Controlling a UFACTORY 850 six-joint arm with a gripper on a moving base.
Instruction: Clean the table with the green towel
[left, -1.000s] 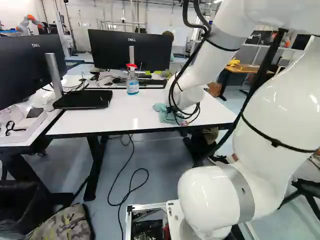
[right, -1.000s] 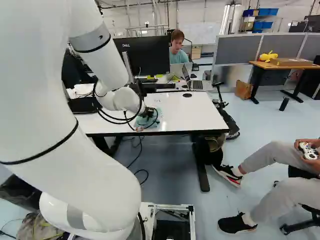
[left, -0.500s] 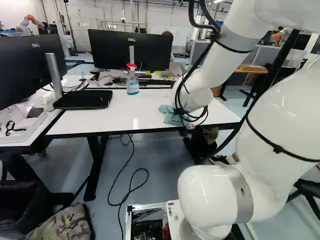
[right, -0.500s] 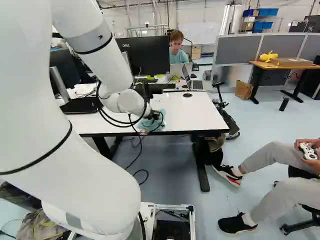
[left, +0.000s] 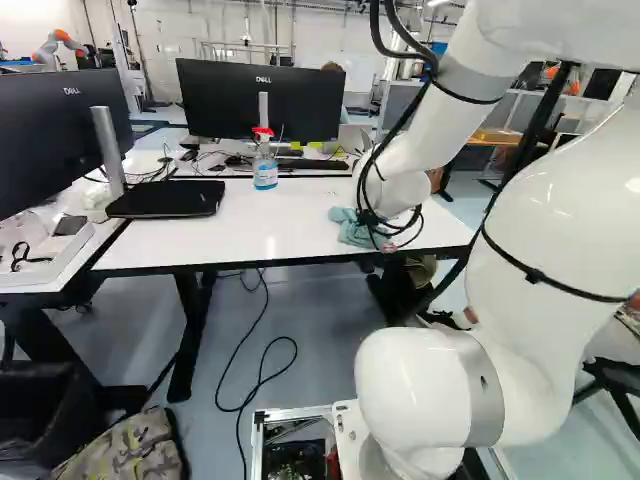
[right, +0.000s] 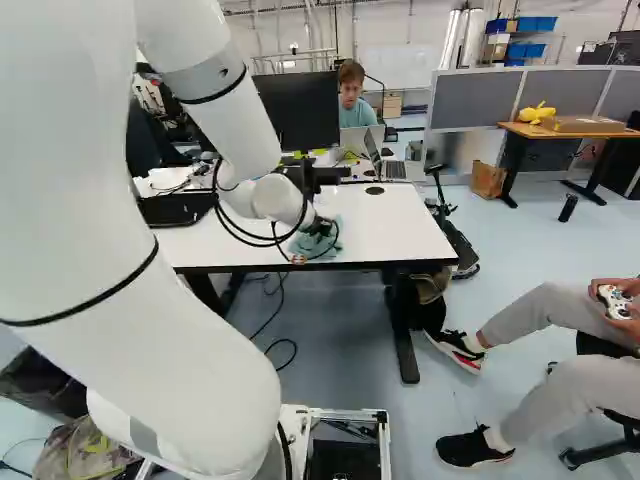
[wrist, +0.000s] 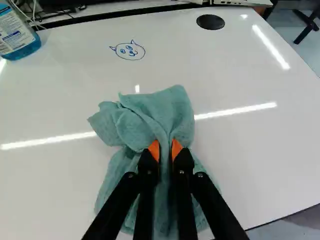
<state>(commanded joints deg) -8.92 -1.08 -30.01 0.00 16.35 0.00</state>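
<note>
In the right base view my gripper (right: 318, 228) reaches down to the white table (right: 385, 225), partly hidden by the wrist and cables. The green towel (left: 352, 228) lies bunched on the tabletop near its front edge. Seen from the wrist, the gripper (wrist: 165, 150) is shut on a fold of the towel (wrist: 160, 107), with an orange pad on each side. Cloth spreads ahead of and under the fingers. On the table (wrist: 240, 145), a blue cat-face drawing (wrist: 130, 51) shows ahead of the towel.
A spray bottle (left: 265, 168) with blue liquid stands farther back on the table. Behind are a monitor (left: 262, 100) and a keyboard (left: 312, 164); a laptop (right: 392, 168) is at the back right. Another monitor (left: 62, 135) stands at the left. Another robot (left: 58, 48) is far off.
Over the last second the arm has shifted rightward across the tabletop, carrying the gripped towel along. The latest part of this shift is small. The base has not moved.
</note>
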